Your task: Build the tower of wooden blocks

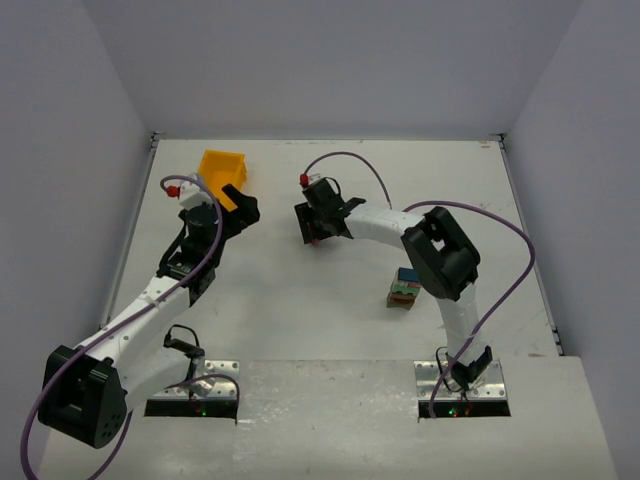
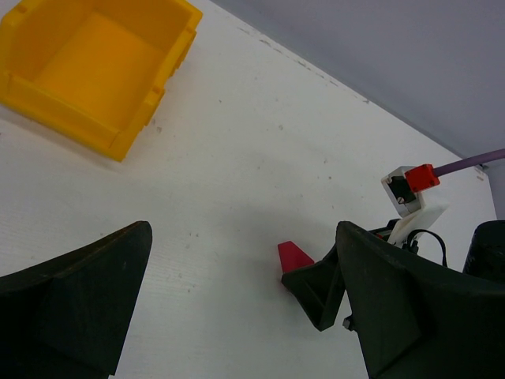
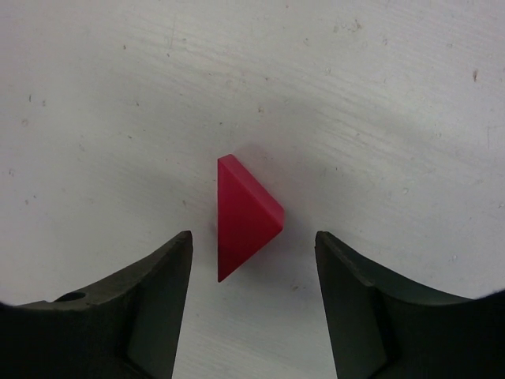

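Note:
A magenta-red triangular prism [image 3: 246,213] lies on its side on the white table. My right gripper [image 3: 252,241] hangs straight over it, open, one finger on each side and a gap between each finger and the block. In the top view this gripper [image 1: 318,236] is at the table's middle, left of the tower [image 1: 404,290], a short stack of blocks with blue on top that stands beside the right arm's elbow. My left gripper [image 2: 245,237] is open and empty. Its view shows the prism [image 2: 293,256] ahead, partly behind a right-gripper finger [image 2: 317,288].
A yellow-orange plastic bin [image 1: 222,170] stands at the back left, just beyond the left gripper [image 1: 240,208]; in the left wrist view the bin [image 2: 95,71] looks empty. Purple cables loop over both arms. Grey walls close in the table on three sides.

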